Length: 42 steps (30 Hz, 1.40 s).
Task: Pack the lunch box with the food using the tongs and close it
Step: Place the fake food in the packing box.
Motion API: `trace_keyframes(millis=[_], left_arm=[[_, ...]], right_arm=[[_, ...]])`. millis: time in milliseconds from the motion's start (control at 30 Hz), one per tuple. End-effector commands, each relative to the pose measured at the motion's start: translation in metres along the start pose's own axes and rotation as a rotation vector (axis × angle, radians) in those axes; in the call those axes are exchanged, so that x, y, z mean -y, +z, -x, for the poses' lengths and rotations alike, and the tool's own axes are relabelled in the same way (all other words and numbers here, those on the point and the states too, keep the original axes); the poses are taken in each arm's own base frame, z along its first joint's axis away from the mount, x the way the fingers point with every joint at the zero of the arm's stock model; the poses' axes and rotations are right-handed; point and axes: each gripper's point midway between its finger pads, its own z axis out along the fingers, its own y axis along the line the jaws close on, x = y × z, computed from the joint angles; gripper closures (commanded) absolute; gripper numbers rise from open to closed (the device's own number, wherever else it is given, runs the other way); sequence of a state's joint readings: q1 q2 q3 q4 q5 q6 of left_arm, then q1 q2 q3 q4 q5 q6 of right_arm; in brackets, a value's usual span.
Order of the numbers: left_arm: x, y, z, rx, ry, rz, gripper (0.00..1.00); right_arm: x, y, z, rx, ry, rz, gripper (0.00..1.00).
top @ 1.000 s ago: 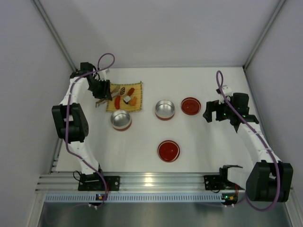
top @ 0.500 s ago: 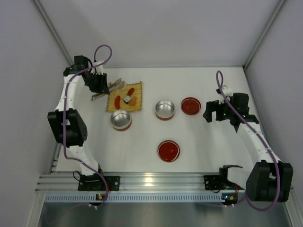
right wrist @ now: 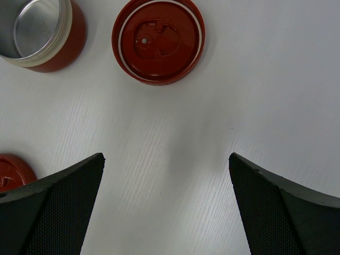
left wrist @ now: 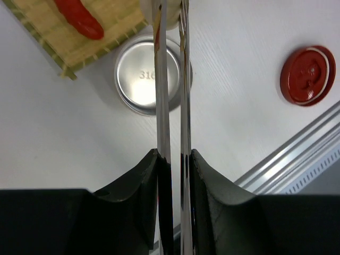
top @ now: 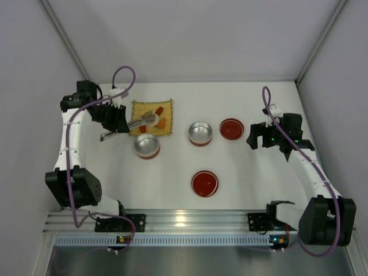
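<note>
Clamping the tongs [left wrist: 162,85] toward their joined end, the left end effector [left wrist: 174,155] had its fingers pressed against the two thin arms, which lay nearly together. The tongs reached over an open steel bowl [left wrist: 123,93] toward the yellow mat [top: 141,109], their tips at a whitish bite [top: 154,119]; whether it was pinched could not be told. A red piece [left wrist: 79,16] and an orange piece [top: 164,122] lay on the mat. The right end effector [right wrist: 166,159] hung spread wide and empty above the surface [right wrist: 175,117], near a second bowl [right wrist: 65,32] and a red lid [right wrist: 158,40].
</note>
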State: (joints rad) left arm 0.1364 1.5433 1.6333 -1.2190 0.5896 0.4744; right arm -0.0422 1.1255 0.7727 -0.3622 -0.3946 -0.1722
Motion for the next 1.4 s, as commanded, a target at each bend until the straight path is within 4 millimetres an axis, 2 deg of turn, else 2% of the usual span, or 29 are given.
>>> trace_keyframes(millis=[0, 133, 333, 533, 667, 833, 1167, 1367], left_arm=[[0.029, -0.004, -0.046, -0.082, 0.045, -0.096, 1.00], [0.038, -0.010, -0.075, -0.119, 0.077, -0.085, 1.00], [0.030, -0.011, -0.095, -0.169, 0.074, -0.021, 1.00], [0.011, -0.013, -0.098, -0.174, 0.039, 0.045, 1.00], [0.004, -0.009, -0.105, -0.210, 0.027, 0.055, 1.00], [-0.003, -0.005, -0.103, -0.206, 0.022, 0.067, 1.00], [-0.014, 0.004, -0.099, -0.191, 0.017, 0.092, 0.94], [-0.021, 0.010, -0.103, -0.208, 0.013, 0.101, 0.88]], right_arm=[[-0.006, -0.010, 0.023, 0.055, -0.041, 0.021, 0.01], [-0.007, -0.009, 0.023, 0.056, -0.035, 0.025, 0.01], [-0.009, -0.007, 0.024, 0.055, -0.030, 0.037, 0.01], [-0.008, -0.007, 0.021, 0.051, -0.031, 0.036, 0.01], [-0.008, -0.007, 0.022, 0.051, -0.031, 0.036, 0.01], [-0.008, -0.006, 0.022, 0.049, -0.030, 0.037, 0.01], [-0.008, -0.005, 0.020, 0.043, -0.026, 0.036, 0.01], [-0.007, -0.004, 0.020, 0.041, -0.025, 0.038, 0.01]])
